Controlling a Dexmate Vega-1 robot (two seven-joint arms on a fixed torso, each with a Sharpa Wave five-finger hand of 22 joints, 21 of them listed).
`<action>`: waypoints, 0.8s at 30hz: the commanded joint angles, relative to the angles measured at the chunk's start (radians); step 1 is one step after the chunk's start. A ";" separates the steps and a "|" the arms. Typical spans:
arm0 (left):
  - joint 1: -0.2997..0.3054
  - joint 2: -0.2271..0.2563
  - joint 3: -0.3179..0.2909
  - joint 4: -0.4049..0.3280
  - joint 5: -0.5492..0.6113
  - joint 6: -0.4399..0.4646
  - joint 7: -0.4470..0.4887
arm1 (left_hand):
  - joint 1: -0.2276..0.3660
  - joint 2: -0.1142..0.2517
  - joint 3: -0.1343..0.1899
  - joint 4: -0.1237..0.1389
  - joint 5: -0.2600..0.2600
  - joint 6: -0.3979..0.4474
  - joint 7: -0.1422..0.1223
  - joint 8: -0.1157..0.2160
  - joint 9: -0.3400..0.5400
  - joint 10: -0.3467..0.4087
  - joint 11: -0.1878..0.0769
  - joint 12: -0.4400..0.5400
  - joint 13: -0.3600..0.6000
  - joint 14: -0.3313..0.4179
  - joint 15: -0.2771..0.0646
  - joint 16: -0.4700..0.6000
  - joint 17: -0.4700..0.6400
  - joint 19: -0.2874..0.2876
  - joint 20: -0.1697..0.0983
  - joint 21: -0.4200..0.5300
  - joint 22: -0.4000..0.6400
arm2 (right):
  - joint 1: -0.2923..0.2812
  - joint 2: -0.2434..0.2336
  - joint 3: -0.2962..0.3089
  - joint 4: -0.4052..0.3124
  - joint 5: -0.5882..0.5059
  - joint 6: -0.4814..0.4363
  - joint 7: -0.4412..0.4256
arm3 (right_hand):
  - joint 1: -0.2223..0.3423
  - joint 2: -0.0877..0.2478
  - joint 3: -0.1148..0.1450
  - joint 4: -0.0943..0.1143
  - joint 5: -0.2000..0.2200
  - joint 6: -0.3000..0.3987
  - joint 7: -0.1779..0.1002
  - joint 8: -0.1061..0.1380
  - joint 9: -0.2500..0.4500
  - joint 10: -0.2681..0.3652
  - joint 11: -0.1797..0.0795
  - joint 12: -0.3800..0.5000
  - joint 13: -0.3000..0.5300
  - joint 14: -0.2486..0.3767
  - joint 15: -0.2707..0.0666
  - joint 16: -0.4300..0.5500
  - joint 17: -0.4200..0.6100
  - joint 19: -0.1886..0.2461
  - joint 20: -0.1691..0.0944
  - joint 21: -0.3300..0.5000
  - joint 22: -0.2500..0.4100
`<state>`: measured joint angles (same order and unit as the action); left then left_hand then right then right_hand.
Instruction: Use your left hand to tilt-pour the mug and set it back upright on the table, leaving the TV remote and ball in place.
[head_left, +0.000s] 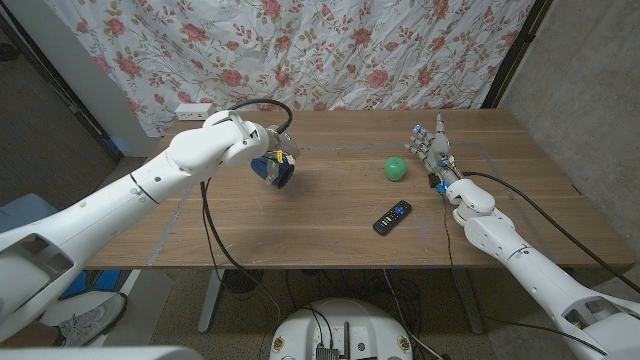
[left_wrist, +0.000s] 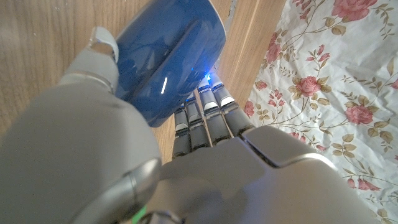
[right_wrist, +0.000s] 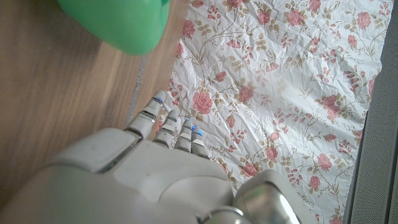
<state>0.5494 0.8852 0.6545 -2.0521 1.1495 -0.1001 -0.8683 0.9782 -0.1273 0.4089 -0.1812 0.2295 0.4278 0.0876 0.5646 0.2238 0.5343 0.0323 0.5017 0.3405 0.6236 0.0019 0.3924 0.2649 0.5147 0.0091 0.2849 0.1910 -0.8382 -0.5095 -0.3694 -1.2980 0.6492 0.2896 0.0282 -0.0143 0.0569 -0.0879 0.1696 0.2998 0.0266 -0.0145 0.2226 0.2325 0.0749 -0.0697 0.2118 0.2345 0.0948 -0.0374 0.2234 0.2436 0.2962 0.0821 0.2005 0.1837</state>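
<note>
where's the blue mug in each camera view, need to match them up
Head view: the blue mug is left of centre, tilted above the table, gripped by the left hand.
Left wrist view: the mug is in the upper middle, beyond the left hand.
Right wrist view: not in it.
Shared landmark: the floral curtain behind the table.

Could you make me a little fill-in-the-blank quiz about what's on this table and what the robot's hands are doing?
1. The left hand holds a mug coloured ____.
2. The green ball lies nearer the robot's ____ hand.
3. The TV remote is coloured ____.
4. The mug is held tilted, ____ the table, not standing on it.

Missing words: blue; right; black; above
</note>
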 joint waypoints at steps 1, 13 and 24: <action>0.025 -0.005 -0.026 0.013 -0.048 0.072 0.038 | -0.066 0.236 0.023 0.016 0.005 0.126 -0.050 0.243 0.002 0.176 -0.129 0.021 0.220 0.067 -0.158 0.007 0.006 0.012 -0.002 0.007 0.003 | 0.000 -0.001 0.000 -0.001 0.000 0.000 0.000 | 0.005 0.053 -0.007 0.003 0.004 0.008 -0.001 0.001 0.003 0.004 -0.002 0.002 0.002 0.008 -0.004 0.008 0.002 0.002 0.001 0.009 0.002; 0.038 -0.004 -0.057 0.019 -0.128 0.155 0.068 | -0.072 0.240 0.025 0.016 0.004 0.121 -0.045 0.242 0.001 0.175 -0.126 0.019 0.223 0.069 -0.157 0.005 0.008 0.014 -0.001 0.007 0.003 | 0.000 0.000 0.000 0.000 0.000 0.000 0.000 | 0.005 0.053 -0.008 0.003 0.004 0.008 -0.001 0.000 0.003 0.005 -0.003 0.002 0.002 0.008 -0.005 0.009 0.002 0.002 0.000 0.009 0.002; 0.064 0.016 -0.078 0.022 -0.217 0.226 0.130 | -0.078 0.242 0.024 0.016 0.002 0.118 -0.043 0.240 -0.001 0.171 -0.123 0.016 0.226 0.066 -0.156 0.003 0.014 0.015 0.000 0.008 0.003 | 0.000 0.000 0.000 0.000 0.000 0.000 0.000 | 0.005 0.053 -0.008 0.003 0.004 0.007 -0.002 0.000 0.003 0.002 -0.003 0.001 0.002 0.008 -0.002 0.009 0.002 0.003 0.001 0.009 0.002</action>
<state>0.5905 0.8848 0.5987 -2.0343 1.0099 0.0616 -0.7900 0.9782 -0.1273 0.4086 -0.1809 0.2280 0.4386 0.0985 0.5646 0.2194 0.5449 0.0429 0.5016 0.3404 0.6237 0.0017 0.3916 0.2734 0.5240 0.0107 0.2887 0.1906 -0.8382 -0.5099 -0.3692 -1.2983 0.6492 0.2898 0.0281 -0.0143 0.0569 -0.0879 0.1696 0.2997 0.0266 -0.0145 0.2226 0.2325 0.0749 -0.0697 0.2118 0.2345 0.0948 -0.0374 0.2234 0.2436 0.2962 0.0821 0.2005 0.1837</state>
